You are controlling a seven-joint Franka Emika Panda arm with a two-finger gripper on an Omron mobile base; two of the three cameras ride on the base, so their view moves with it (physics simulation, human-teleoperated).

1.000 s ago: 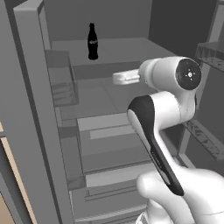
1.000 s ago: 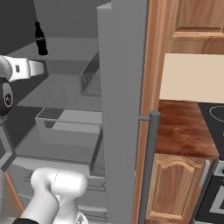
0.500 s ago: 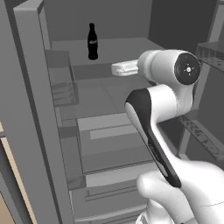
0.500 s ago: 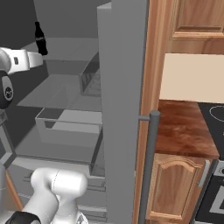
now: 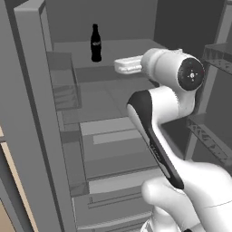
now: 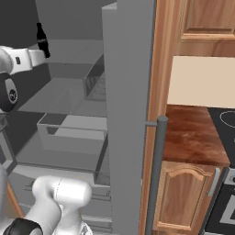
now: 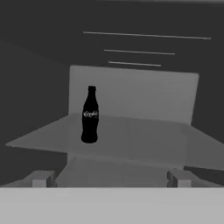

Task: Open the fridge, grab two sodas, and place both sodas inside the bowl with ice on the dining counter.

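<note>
Fridge (image 5: 113,149) is open, grey inside, doors swung out: left door (image 5: 31,127) with a clear door bin (image 5: 63,86) fills the left of the left base view, right door (image 6: 131,114) stands edge-on in the middle of the right base view with its long bar handle (image 6: 156,174) facing the camera. Right of that door: wood cabinets (image 6: 197,23), a reddish-brown countertop (image 6: 193,137), a lower cabinet door (image 6: 183,197) and a bit of stove top (image 6: 225,119) at the edge. Inside the fridge, grey shelves (image 5: 113,95) stacked with drawers (image 6: 73,133) below. White arm (image 5: 167,104) reaches in at upper-shelf height, forearm roughly level, pointing toward the back left. Gripper (image 7: 109,179) is released, jaws spread wide with nothing between them; fingertips (image 7: 41,178) show low in the hand view, one on each side, both hovering short of the shelf's front edge. Cola bottle (image 5: 95,43) stands upright on the upper shelf near the front edge, left of the shelf's centre; in the hand view it sits left of the midline between the fingers, well apart from them, label band facing the camera. In the right base view the bottle (image 6: 42,40) is just past the end of the forearm, partly covered by it.
</note>
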